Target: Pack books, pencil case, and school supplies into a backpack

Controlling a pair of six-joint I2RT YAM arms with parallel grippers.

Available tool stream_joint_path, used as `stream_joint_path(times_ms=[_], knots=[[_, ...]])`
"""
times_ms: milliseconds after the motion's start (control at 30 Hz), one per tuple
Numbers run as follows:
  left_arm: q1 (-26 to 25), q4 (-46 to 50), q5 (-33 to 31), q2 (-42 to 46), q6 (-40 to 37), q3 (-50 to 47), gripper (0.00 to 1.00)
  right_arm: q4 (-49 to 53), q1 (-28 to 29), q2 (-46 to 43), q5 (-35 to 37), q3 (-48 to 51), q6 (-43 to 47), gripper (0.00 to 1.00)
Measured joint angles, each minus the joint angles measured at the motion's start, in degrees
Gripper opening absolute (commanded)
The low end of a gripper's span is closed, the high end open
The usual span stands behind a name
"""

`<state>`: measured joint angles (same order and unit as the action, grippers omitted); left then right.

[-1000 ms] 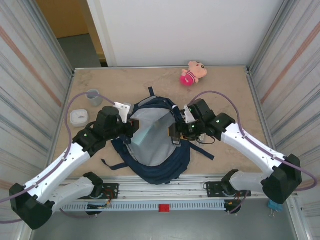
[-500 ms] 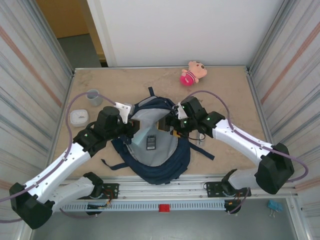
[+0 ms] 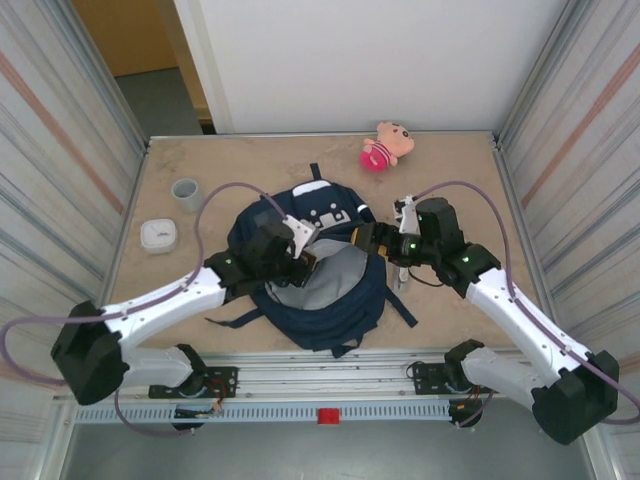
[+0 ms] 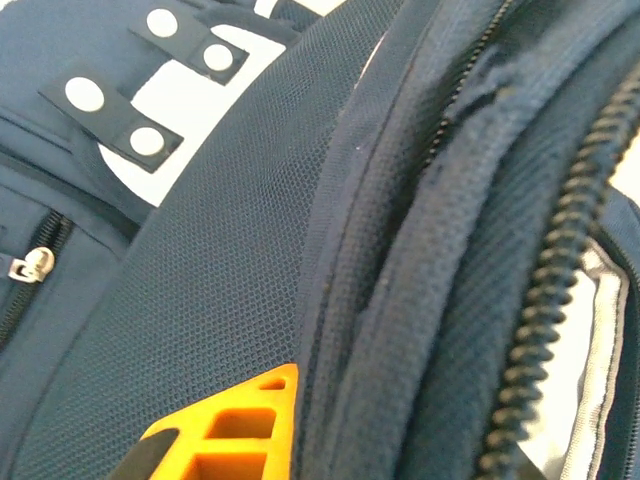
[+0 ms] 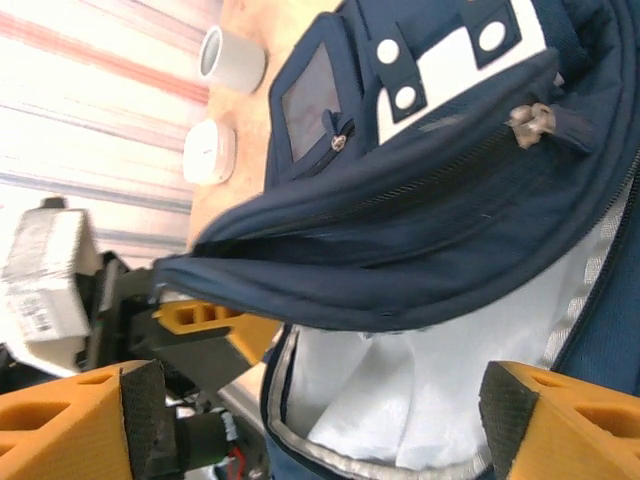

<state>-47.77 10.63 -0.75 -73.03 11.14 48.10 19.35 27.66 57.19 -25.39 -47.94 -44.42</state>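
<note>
The desk (image 3: 230,165) carried the backpack (image 3: 330,310) at its middle. It lay flat between the two arms, with its white patch (image 3: 322,188) toward the far side and its straps (image 3: 228,320) trailing toward the near edge. Its main mouth gaped on the near side and showed grey lining (image 5: 400,390). The navy front panel humped up over that mouth, which I judged was meant to close the backpack.

The left claw (image 3: 310,256) sat at the mouth's left edge, pressed into the fabric. In its wrist view one orange finger (image 4: 225,430) lay under the mesh panel, near the zip (image 4: 555,270). The other finger was hidden, so I could not tell whether the claw pinched the cloth or merely propped it. The right claw (image 5: 320,410) hung at the backpack's right edge with its fingers spread wide and gripping nothing. It was aimed into the opening, probably so it could take the rim or the zip.

The smaller things stood well apart from the work: the plush toy (image 3: 385,146) at the far edge, and the grey cup (image 3: 186,192) and white rounded box (image 3: 158,235) on the left. A slim silvery piece (image 3: 399,275) lay on the desk just beside the backpack, under the right arm. It was too small to name surely, but if it was one of the school supplies, it was not yet packed.
</note>
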Motion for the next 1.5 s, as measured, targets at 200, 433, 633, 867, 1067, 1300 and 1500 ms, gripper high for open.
stream_joint_path(times_ms=[200, 433, 633, 867, 1067, 1300, 1500], knots=[[0.0, -2.45, 0.31, -5.42, -1.2, 2.86, 0.4, 0.44, -2.69, -2.82, 0.04, -0.24, 7.72, 0.81], [0.13, 1.05, 0.61, 4.94, 2.4, 1.25, 0.67, 3.43, -1.05, -0.04, 0.24, -4.63, 16.24, 0.8], [6.43, 6.4, 0.2, 22.6, 8.52, -5.86, 0.68, 7.65, 6.73, 5.38, 1.22, -7.28, 15.02, 0.79], [20.17, 8.87, 5.9, 30.71, 15.8, -16.98, 0.66, 7.3, 10.71, 6.36, -1.92, 0.35, 2.95, 0.8], [23.32, 6.54, 11.63, 25.77, 17.62, -18.78, 0.67, 4.98, 11.37, 6.45, -3.87, 5.66, -5.64, 0.81], [23.74, 1.03, 14.29, 17.55, 17.86, -18.75, 0.67, -6.21, 11.32, 11.26, -5.88, 8.81, -13.88, 0.72], [26.56, -2.45, 15.87, 14.43, 17.77, -18.75, 0.68, -10.21, 9.31, 14.38, -6.84, 8.52, -15.3, 0.26]])
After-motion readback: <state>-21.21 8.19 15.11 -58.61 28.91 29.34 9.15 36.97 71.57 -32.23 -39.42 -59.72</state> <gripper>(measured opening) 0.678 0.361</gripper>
